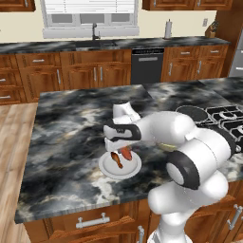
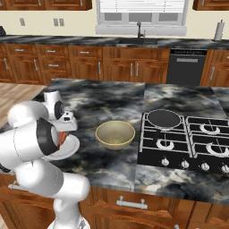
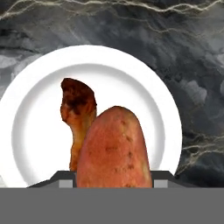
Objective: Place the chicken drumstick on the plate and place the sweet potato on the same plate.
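Sweet potato [image 3: 114, 148] between gripper [image 3: 113, 180] fingers (over plate [image 3: 162, 109])

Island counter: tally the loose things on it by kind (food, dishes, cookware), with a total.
Food: 2, the brown bone-tipped chicken drumstick and the reddish-orange oblong sweet potato between the gripper fingertips.
Dishes: 2, the flat round white plate and the deep tan bowl.
Cookware: 1, the dark round pan on the stove.
Total: 5.

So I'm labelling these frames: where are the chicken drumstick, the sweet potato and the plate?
chicken drumstick [image 3: 78, 105]: hand view, on its fat browned end.
sweet potato [image 3: 114, 151]: hand view, middle of its reddish skin.
plate [image 3: 162, 118]: hand view, bare right side of its rim.
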Motion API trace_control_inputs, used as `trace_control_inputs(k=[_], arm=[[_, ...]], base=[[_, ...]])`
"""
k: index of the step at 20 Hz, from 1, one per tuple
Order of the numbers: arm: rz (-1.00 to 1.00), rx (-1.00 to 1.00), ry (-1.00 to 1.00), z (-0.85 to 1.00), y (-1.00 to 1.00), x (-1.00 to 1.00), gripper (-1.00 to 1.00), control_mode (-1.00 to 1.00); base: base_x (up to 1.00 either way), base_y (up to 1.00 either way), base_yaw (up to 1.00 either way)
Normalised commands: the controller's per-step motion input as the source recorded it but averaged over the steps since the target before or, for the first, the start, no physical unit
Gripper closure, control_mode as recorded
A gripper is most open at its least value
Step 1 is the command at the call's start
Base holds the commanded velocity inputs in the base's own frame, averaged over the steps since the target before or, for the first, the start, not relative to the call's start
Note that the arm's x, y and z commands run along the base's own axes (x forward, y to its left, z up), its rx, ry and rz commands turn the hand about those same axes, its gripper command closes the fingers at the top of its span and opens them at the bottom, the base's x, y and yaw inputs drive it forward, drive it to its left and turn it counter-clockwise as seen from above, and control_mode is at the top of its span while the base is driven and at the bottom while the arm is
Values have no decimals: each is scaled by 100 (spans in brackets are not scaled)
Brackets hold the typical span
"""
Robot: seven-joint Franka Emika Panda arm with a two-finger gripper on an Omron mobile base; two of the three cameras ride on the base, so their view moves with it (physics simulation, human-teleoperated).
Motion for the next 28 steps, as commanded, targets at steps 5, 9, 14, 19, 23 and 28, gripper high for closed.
trace_control_inputs(k=[5,9,14,19,23,28], arm=[[1,0,0,-48,6,6,100,-100],[0,0,0,-40,-9,2,100,-100],[0,0,0,-6,-1,0,-100,-100],[0,0,0,0,0,0,-100,-100],[0,0,-2,1,2,0,-100,-100],[0,0,-11,41,0,-12,-100,-100]], base=[[0,0,0],[0,0,0],[0,0,0],[0,0,0],[0,0,0],[0,0,0]])
